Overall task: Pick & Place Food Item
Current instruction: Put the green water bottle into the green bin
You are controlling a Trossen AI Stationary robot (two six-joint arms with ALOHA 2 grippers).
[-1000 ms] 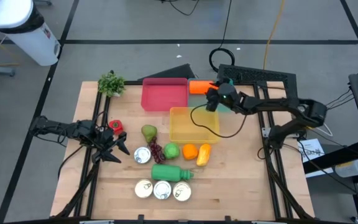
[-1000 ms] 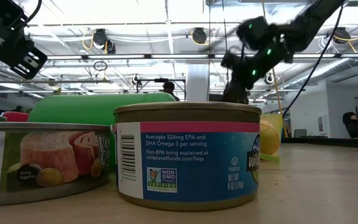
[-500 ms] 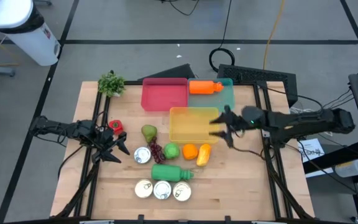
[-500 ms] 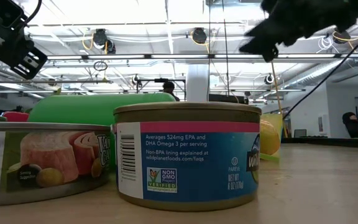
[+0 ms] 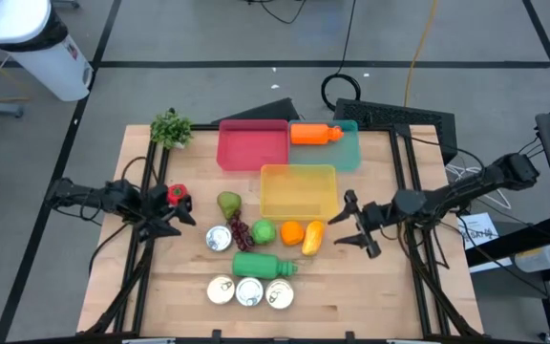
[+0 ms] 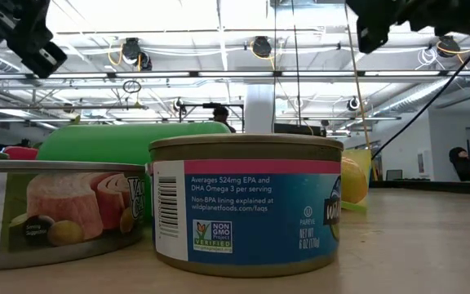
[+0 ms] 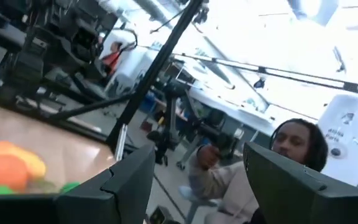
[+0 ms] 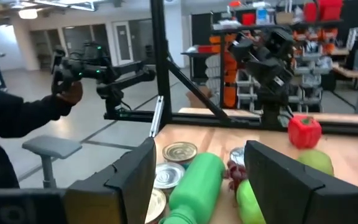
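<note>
Since a second ago the right gripper (image 5: 352,221) has swung away from the orange bottle (image 5: 314,134) at the back of the table and risen to the right of the yellow tray (image 5: 298,173); the bottle now lies across the teal tray (image 5: 350,151), and the left gripper (image 5: 172,216) has edged a little toward the red bell pepper (image 5: 176,194). Both grippers stand with their fingers parted and nothing between them. The right gripper hovers beside the yellow fruit (image 5: 312,237) and the orange (image 5: 291,232) without touching either. The left gripper sits just beside the pepper and near the pear (image 5: 228,203). In a row in front of the yellow tray lie a tin can (image 5: 219,238), a bunch of grapes (image 5: 241,232) and a green apple (image 5: 263,230), then the orange and the yellow fruit. A green bottle (image 5: 263,266) lies on its side nearer the front, with three tin cans (image 5: 249,291) in a line in front of it. A red tray (image 5: 252,145) stands at the back beside the teal one, and a leafy green sprig (image 5: 170,127) rests at the table's back left corner. A person (image 7: 278,163) shows in the room beyond the table.
</note>
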